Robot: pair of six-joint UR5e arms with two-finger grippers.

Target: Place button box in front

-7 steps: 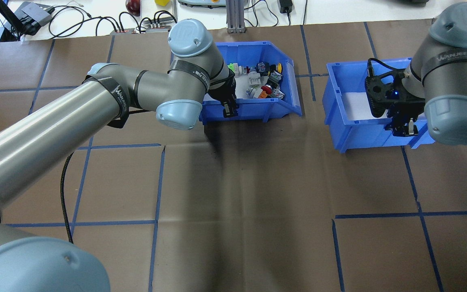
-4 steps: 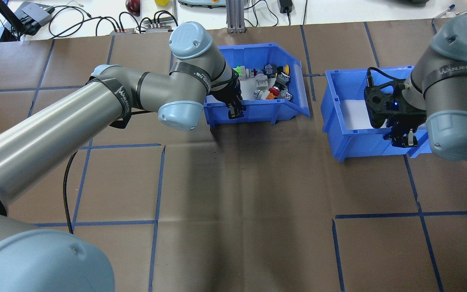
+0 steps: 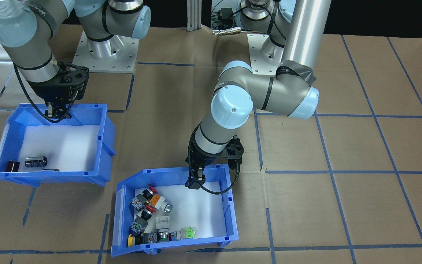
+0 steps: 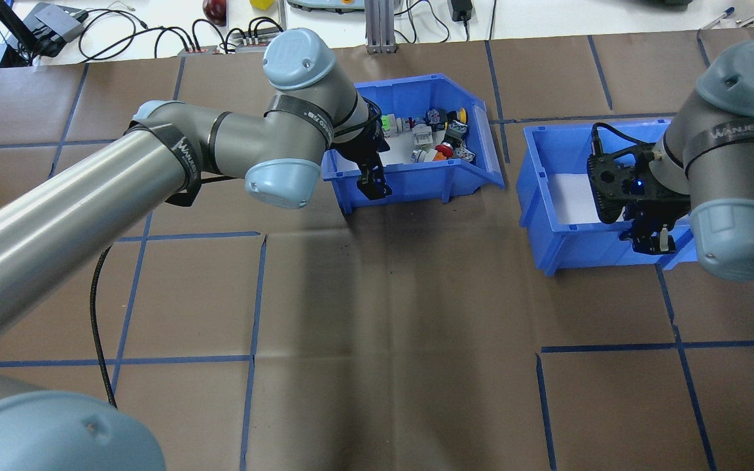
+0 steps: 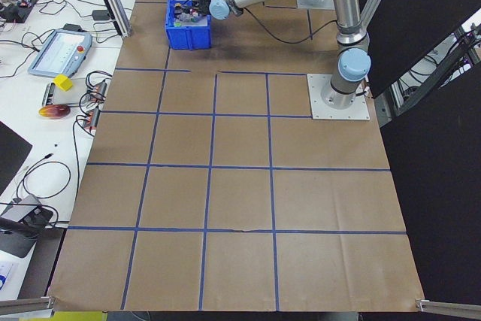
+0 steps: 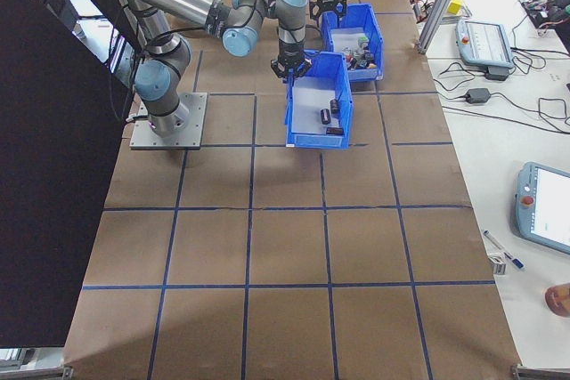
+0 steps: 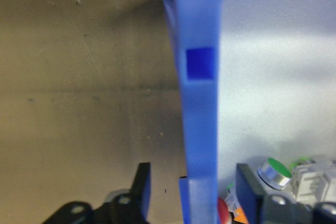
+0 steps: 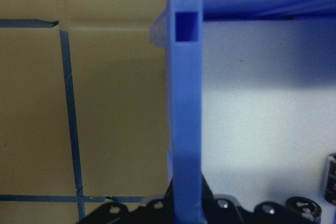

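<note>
The button box (image 4: 416,180) is a blue bin with a white foam floor and colourful buttons (image 4: 432,134) in it. It stands at the far middle of the table, also seen from across as the button box (image 3: 233,205). My left gripper (image 4: 375,186) straddles its robot-side wall (image 7: 199,103). It is open: brown table shows between one finger (image 7: 143,182) and the wall. My right gripper (image 4: 653,241) is shut on the near wall (image 8: 184,103) of a second blue bin (image 3: 103,139). That bin holds dark cylinders (image 3: 35,161).
The brown table carries a grid of blue tape. Both arm base plates (image 3: 106,51) stand on the robot's side. Cables and devices (image 4: 154,33) and an aluminium post (image 4: 377,26) lie past the far edge. A teach pendant (image 6: 485,42) rests on the side bench.
The button box has shifted a little right and turned, its right end swinging away from the robot. The right gripper has drawn the second bin nearer the robot.
</note>
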